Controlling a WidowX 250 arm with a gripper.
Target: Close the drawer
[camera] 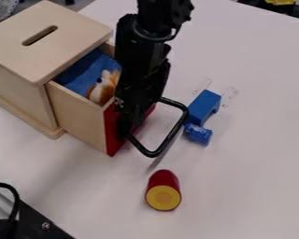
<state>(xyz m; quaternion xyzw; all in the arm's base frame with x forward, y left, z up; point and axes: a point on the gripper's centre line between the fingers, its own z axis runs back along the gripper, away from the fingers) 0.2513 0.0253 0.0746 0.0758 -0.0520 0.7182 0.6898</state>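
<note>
Smooth wooden box (17, 88) with a slotted top, its drawer (80, 116) open, holding a fluffy toy (103, 87). Black gripper (128, 130) at the drawer's red front (112, 140); cannot tell how its jaws stand or any hold. Rightward: red cylinder (163, 182), blue cylinder (197, 134), notched blue block (203, 106).

Site type: robotics lab. Identifying features: a black robot arm (142, 60) is positioned over a white bench (252, 163). A drawer box (71, 35), blue block (203, 106) and red cylinder (164, 178) are on it. A cable (15, 200) and screwed black plate (32, 221) are at lower left.
</note>
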